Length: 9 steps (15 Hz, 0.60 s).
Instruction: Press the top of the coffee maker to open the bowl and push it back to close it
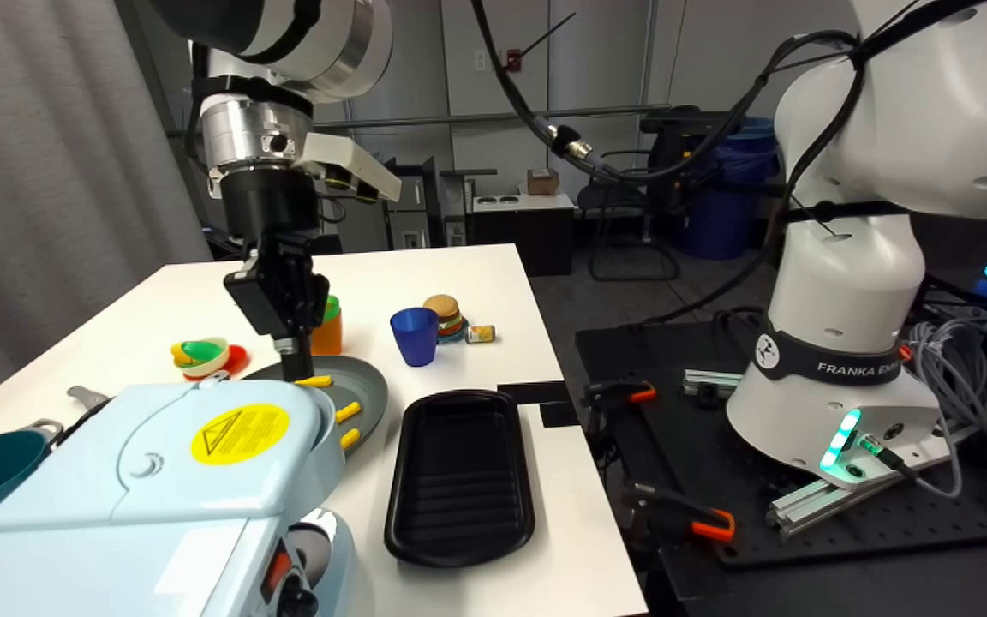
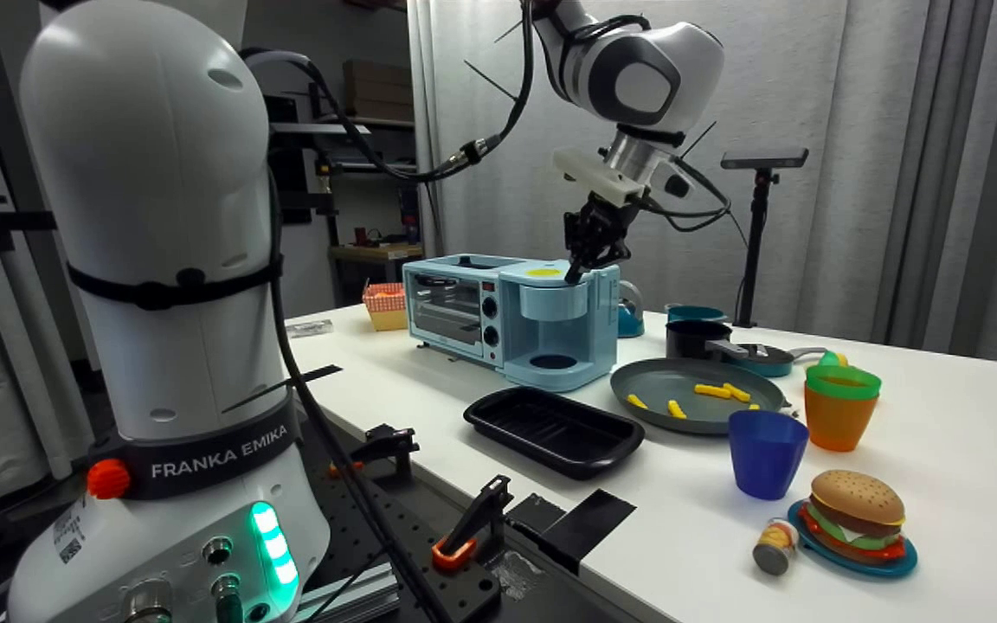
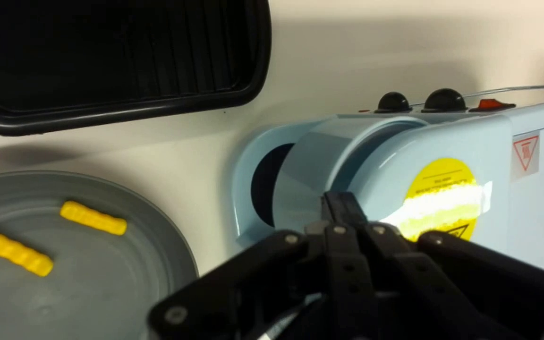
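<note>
The coffee maker is the pale blue appliance with a yellow label on its top; it shows in both exterior views [image 1: 176,488] [image 2: 511,322] and in the wrist view [image 3: 395,163]. Its rounded bowl [image 2: 553,303] sits under the top at the front. In the wrist view, a dark gap shows between the bowl's rim [image 3: 317,158] and the top's curved edge. My gripper [image 3: 340,194] is shut and empty, fingertips together at the bowl's rim beside the top. It also shows in both exterior views [image 1: 295,367] [image 2: 574,275]. I cannot tell whether the fingertips touch.
A black tray [image 1: 459,476] lies in front of the coffee maker. A grey plate [image 2: 680,376] with several yellow sticks stands beside it. A blue cup [image 2: 765,454], orange and green cups [image 2: 840,411], a toy burger [image 2: 858,519] and pots [image 2: 696,339] stand further along the table.
</note>
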### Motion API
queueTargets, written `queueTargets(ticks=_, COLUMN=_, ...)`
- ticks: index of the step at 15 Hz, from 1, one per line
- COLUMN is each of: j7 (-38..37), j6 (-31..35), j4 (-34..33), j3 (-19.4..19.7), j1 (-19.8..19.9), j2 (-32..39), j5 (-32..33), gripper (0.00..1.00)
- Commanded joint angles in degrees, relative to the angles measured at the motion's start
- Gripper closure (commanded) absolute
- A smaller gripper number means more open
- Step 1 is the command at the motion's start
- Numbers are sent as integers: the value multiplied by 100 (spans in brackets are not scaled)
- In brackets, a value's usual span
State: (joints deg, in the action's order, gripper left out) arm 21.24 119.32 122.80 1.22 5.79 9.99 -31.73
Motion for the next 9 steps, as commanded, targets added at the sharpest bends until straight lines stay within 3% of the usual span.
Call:
queueTargets(ticks=1, j7=366, j6=-491, j4=-104, j3=-29, j1=118, j2=29, j5=-331, gripper=100)
queueTargets(ticks=9, j7=329, j6=-793, j4=-206, j3=1, j1=79, j2=17, j5=-271, gripper=100)
